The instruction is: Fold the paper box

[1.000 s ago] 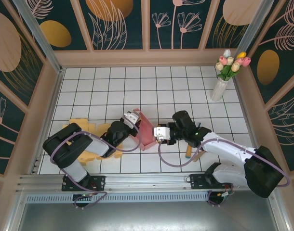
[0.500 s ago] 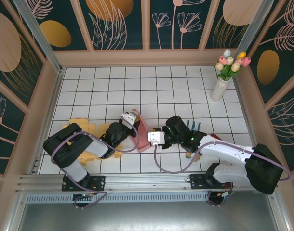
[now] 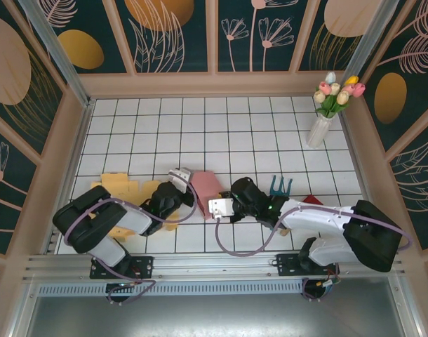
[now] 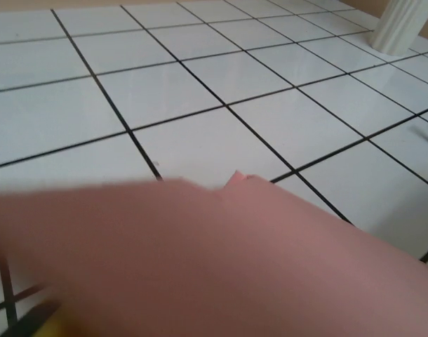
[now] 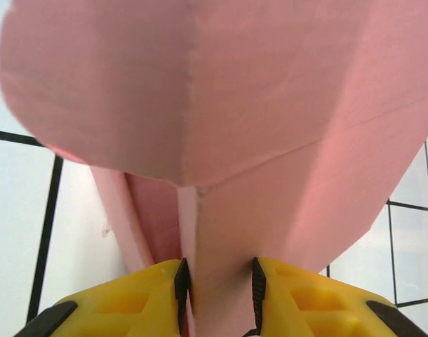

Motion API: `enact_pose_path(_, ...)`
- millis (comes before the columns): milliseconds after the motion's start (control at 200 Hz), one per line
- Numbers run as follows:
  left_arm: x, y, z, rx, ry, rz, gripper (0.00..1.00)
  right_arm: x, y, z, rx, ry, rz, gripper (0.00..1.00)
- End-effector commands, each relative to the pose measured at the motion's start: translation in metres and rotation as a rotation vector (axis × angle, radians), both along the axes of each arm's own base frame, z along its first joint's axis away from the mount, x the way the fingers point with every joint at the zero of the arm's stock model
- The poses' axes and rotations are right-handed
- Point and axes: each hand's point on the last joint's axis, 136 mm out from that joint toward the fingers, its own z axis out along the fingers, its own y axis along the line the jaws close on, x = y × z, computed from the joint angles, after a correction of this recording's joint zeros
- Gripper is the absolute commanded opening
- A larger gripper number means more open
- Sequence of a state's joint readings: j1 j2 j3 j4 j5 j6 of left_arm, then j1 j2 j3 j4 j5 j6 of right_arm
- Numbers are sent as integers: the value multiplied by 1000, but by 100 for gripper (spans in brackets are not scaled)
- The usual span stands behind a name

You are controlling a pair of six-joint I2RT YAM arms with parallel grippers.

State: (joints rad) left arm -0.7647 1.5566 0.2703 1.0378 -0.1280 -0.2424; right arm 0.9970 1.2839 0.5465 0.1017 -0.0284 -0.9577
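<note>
One paper box (image 3: 203,187): pink and partly formed, standing on the white tiled table (image 3: 235,126) close to its near edge, about midway between the left and right edges.
Panels: in the right wrist view, creased pink walls rise and lean over the camera, and a fold line runs down toward the fingers.
Grip, right: the right gripper (image 5: 219,284) has its yellow fingers (image 5: 130,302) part open, with the black pads either side of pink card at the box's right near side.
Grip, left: the left gripper (image 3: 184,175) sits at the box's left side, touching it or just beside it. Its wrist view has blurred pink paper across the lower frame, so I cannot tell how wide it stands or whether it has hold of anything.
Step in hand: probably turning a wall or flap along its crease, with one side between the right fingers and the other steadied.
Doing it well: turn the panel about the printed crease instead of dragging it sideways. Move slowly, and brace the opposite wall so the box does not slide over the tiles.
Risk: thin card may buckle off the crease or slip out of the pads.
Around: flat yellow card (image 3: 123,188) lies toward the left edge, a teal object (image 3: 279,186) is to the right of the box, and a vase of tulips (image 3: 319,126) stands at the far right corner.
</note>
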Motion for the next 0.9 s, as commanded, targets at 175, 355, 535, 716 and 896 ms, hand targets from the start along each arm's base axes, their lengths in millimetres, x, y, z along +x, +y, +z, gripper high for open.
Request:
enact_pose_path(175, 1, 33, 7, 19, 119, 189, 54, 6, -2, -8, -37, -3, -53, 33)
enact_pose_path(355, -8, 69, -4, 51, 194, 344, 54, 9, 0, -5, -43, -6, -58, 34)
enact_pose_path(535, -16, 74, 23, -70, 209, 371, 57, 9, -2, -8, -74, 6, -66, 36)
enact_pose_path(716, -13, 66, 87, -212, 137, 342, 57, 10, -2, -6, -75, 5, -71, 38)
enact_pose_path(896, 7, 36, 101, -136, 146, 275, 58, 10, -1, -6, -76, 10, -64, 38)
